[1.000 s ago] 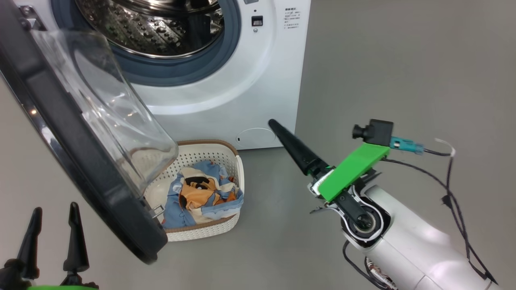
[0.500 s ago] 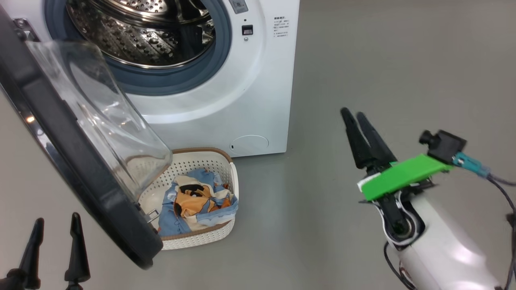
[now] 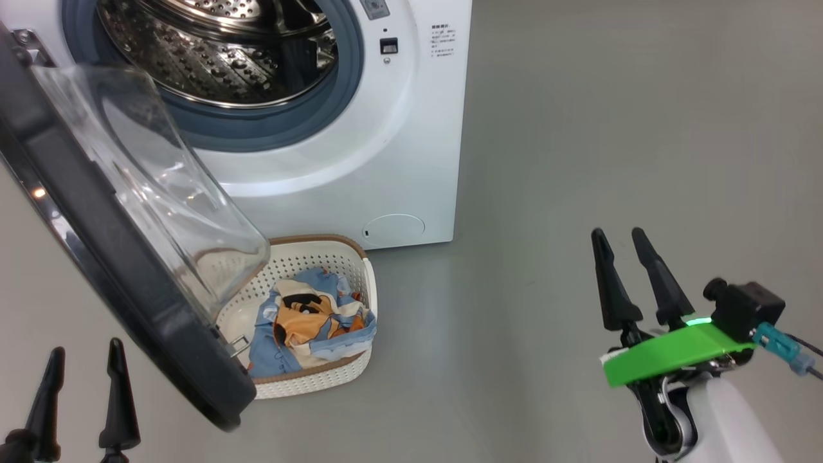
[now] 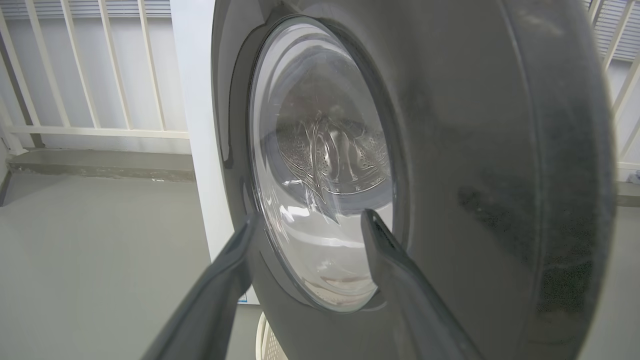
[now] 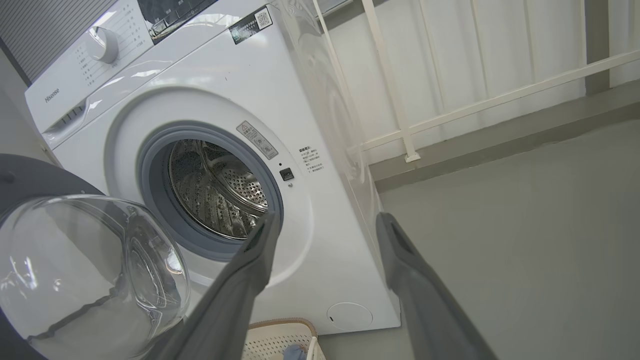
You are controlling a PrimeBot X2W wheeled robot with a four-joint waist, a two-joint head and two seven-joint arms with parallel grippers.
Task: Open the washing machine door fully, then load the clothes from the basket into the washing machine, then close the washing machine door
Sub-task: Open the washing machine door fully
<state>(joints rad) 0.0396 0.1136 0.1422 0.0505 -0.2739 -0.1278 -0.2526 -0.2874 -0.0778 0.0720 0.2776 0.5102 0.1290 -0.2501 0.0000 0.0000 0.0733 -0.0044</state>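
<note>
The washing machine (image 3: 386, 161) stands at the upper left with its steel drum (image 3: 218, 51) exposed. The washing machine door (image 3: 96, 257) hangs open, swung out toward me, its glass bowl over the basket's left end. The cream basket (image 3: 318, 381) sits on the floor in front of the machine and holds the light-blue and orange clothes (image 3: 308, 318). At the lower left my left gripper (image 3: 83, 357) is open, just behind the door (image 4: 475, 150). Out on bare floor, well right of the basket, my right gripper (image 3: 617, 235) is open and empty, its fingers pointing up toward the machine (image 5: 225, 75).
Grey floor (image 3: 611, 128) stretches to the right of the machine. A white railing (image 5: 450, 115) and a low ledge run behind it. The round lower flap (image 3: 393, 228) sits just above the basket. The open door blocks the path from the left side to the basket.
My right arm has pulled back from near the machine's lower front, to the right and toward me, and its fingers have turned to point upward. The left gripper, door, basket and clothes have stayed put.
</note>
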